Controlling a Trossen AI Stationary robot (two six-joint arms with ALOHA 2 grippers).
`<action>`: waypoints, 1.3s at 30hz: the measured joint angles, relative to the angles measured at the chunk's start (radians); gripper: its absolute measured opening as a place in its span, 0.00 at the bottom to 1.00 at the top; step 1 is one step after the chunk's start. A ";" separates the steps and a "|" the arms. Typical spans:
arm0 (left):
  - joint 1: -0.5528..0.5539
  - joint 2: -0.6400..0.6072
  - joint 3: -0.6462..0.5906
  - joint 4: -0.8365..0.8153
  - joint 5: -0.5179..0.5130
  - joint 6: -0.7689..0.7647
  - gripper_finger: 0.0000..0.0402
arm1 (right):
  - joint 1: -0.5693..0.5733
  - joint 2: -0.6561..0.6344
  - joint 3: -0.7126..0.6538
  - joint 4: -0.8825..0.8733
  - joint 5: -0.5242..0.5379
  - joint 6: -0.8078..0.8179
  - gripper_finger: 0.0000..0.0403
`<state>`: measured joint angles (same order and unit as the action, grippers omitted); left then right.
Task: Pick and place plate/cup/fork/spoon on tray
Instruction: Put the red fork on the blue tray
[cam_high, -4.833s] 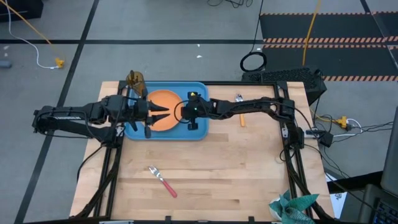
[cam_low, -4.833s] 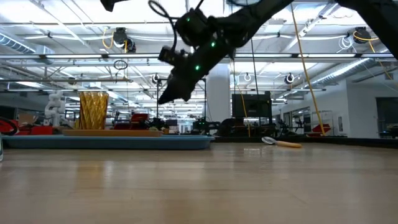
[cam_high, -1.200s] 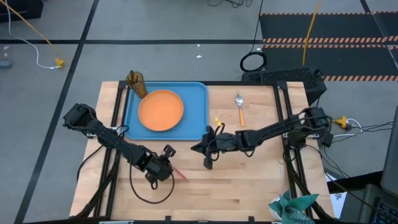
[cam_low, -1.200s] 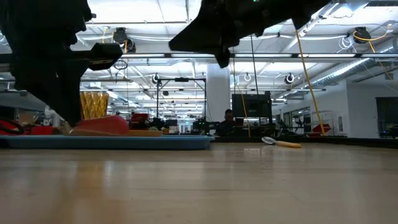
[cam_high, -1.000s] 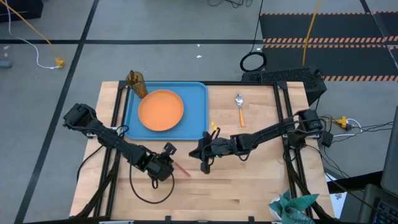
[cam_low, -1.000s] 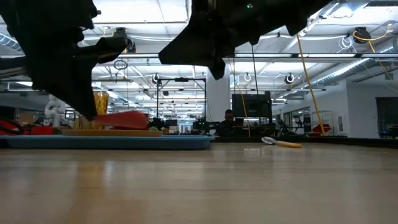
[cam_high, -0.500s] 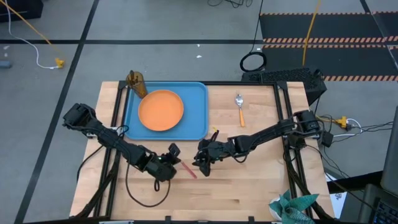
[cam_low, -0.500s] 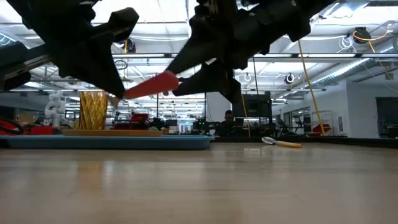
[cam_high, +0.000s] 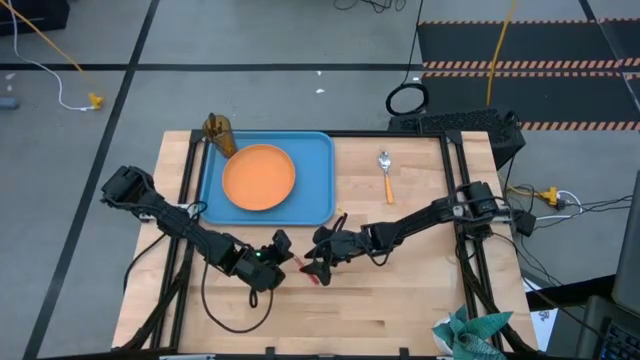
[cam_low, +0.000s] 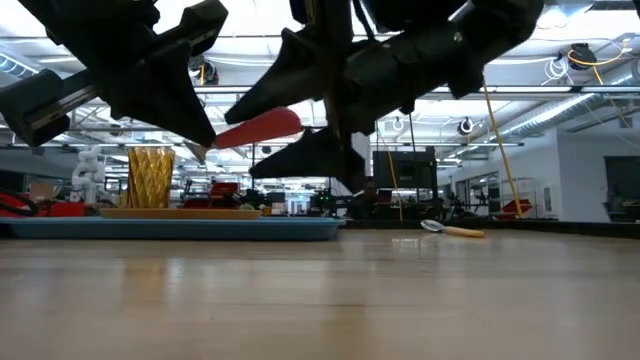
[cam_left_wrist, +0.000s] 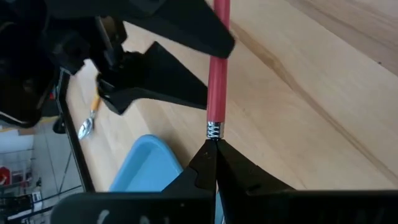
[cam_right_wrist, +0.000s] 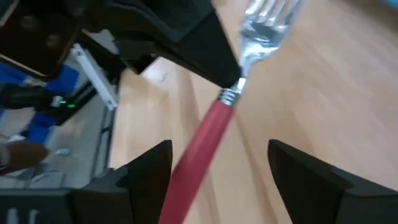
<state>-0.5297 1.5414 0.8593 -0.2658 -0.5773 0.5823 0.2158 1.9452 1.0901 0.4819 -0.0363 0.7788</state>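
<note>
The fork (cam_left_wrist: 219, 74), silver tines and red handle, hangs in the air over the table's near middle. My left gripper (cam_high: 286, 262) is shut on it. My right gripper (cam_high: 314, 266) is open, one finger on either side of the red handle (cam_right_wrist: 205, 146); I see no touch. The orange plate (cam_high: 259, 177) lies on the light-blue tray (cam_high: 316, 150) at the far left. The amber cup (cam_high: 218, 130) stands at the tray's far left corner. The orange-handled spoon (cam_high: 386, 172) lies on the table right of the tray. My left gripper pinches the fork's metal neck (cam_left_wrist: 213, 130), where the tines meet the red handle, between its two fingertips. The fork is lifted clear of the table. Its handle (cam_low: 258, 128) sticks out from the fingers toward my right gripper and slants a little upward.
A green cloth (cam_high: 470, 332) lies at the table's near right corner. The near half of the wooden table (cam_high: 400, 310) is bare wood. The two arms meet close together near the tray's near right corner.
My left gripper has come down and taken hold of the fork, which has gone from near table height to well above it. My right gripper has come toward the table's near edge, and its open fingers now straddle the handle.
</note>
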 joint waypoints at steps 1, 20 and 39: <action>0.002 0.000 0.000 0.002 0.000 0.003 0.01 | 0.000 0.006 0.000 0.018 -0.020 0.003 0.64; 0.007 0.000 0.000 0.052 -0.062 0.042 0.02 | -0.041 0.029 -0.001 0.016 -0.043 -0.076 0.09; 0.050 0.000 0.001 0.376 -0.242 0.030 0.43 | -0.138 -0.145 -0.001 -0.334 -0.039 -0.377 0.10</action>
<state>-0.4797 1.5414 0.8600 0.1100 -0.8197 0.6119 0.0778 1.7997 1.0893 0.1477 -0.0751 0.4014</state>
